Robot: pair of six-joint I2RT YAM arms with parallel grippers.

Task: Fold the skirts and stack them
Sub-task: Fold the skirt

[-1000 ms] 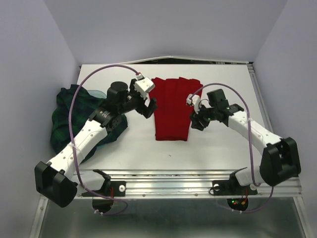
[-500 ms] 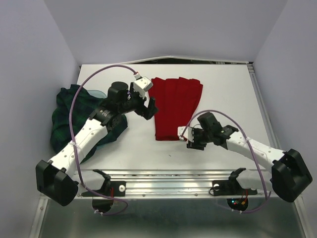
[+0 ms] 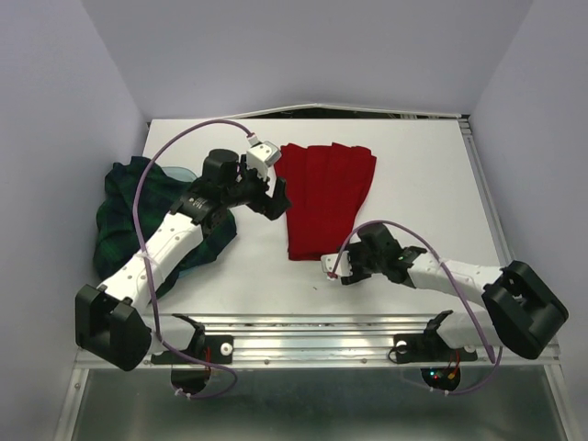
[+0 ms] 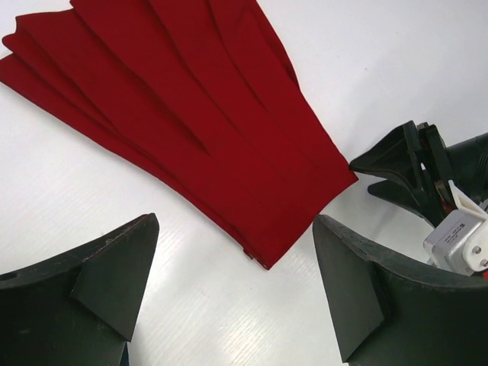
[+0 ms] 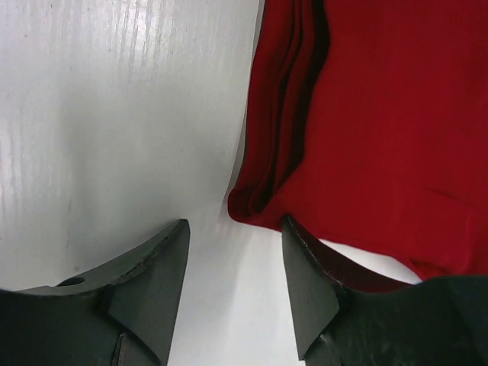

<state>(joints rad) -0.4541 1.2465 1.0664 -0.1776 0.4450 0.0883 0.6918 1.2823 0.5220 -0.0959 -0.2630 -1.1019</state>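
Red skirt lies flat in the middle of the worktop, folded into a long pleated band, with its wider end toward the far edge and its narrow end toward the arms. The plaid skirt sits in a rumpled heap at the left edge, well apart from the red skirt and partly under the left arm. The left fingers are spread wide and hold nothing. They hover just beside the red skirt's left edge, and the narrow end shows beyond them in the wrist view. The right fingers are spread too, low over the worktop at the red skirt's near right corner. The layered corner sits just beyond their gap and one fingertip overlaps the hem, but I cannot tell whether they touch.
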